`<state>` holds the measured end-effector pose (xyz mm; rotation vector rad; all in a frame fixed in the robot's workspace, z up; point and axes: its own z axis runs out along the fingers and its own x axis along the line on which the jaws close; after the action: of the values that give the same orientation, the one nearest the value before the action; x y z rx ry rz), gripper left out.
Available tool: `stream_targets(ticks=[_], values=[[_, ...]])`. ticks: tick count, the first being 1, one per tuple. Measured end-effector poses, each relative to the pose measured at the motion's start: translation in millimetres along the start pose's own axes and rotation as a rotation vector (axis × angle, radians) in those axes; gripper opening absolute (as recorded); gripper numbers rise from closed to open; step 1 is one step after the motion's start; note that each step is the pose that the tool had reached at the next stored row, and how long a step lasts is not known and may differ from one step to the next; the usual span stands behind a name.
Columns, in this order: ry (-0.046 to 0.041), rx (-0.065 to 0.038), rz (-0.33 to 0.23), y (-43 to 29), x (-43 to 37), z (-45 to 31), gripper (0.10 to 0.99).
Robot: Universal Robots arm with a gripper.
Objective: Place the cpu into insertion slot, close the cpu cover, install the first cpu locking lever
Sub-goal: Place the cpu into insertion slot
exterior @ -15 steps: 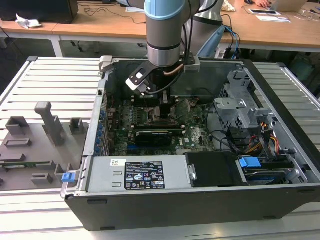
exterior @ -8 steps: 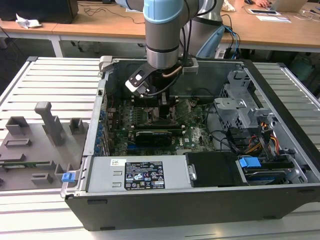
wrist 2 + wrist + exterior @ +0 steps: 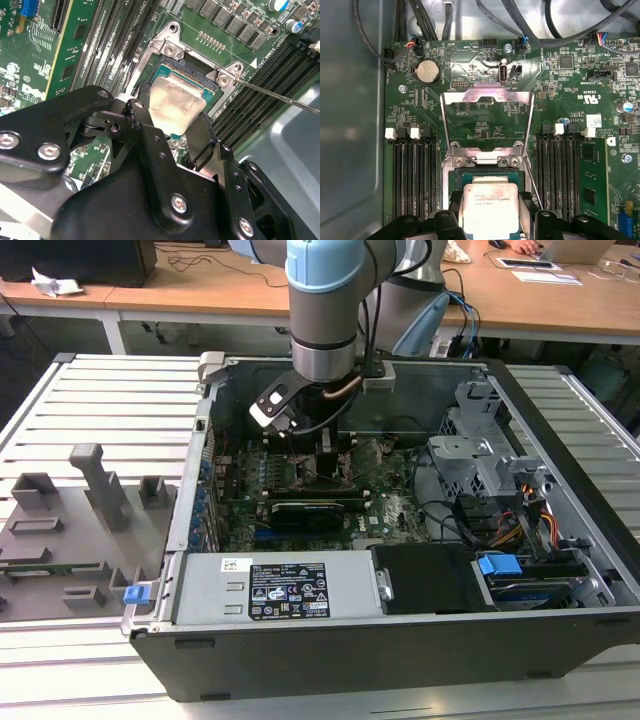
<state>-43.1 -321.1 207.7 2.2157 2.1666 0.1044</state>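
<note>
Where the cpu (image 3: 489, 210) sits: between the fingers of the gripper (image 3: 174, 114), over the insertion slot (image 3: 176, 61) — seated or just above, can't tell
Gripper: closed in on two opposite cpu edges
Cpu facing: flat, metal top up; square, no long axis, edges parallel to slot
Cpu cover (image 3: 488, 95): swung open, beyond slot
Locking lever (image 3: 275, 93): thin rod — angles off slot corner over memory slots (image 3: 280, 65)

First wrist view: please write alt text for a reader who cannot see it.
Two black fingers grip the silver cpu at the slot of a green motherboard. The hinged cover stands open beyond it, with black memory slots on both sides.
</note>
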Motion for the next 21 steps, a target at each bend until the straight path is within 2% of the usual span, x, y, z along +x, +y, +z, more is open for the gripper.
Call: stream_targets(ticks=[9,15,17,18,21], values=[[-0.0011,0.002,0.000,-0.4,0.8,5.4,0.529],[-0.0016,0.002,0.000,-0.4,0.8,5.5,0.529],[-0.0015,0.002,0.000,-0.3,0.8,5.7,0.541],[-0.0016,0.002,0.000,-0.3,0.8,5.8,0.608],[-0.0014,0.002,0.000,0.4,2.5,7.0,0.608]])
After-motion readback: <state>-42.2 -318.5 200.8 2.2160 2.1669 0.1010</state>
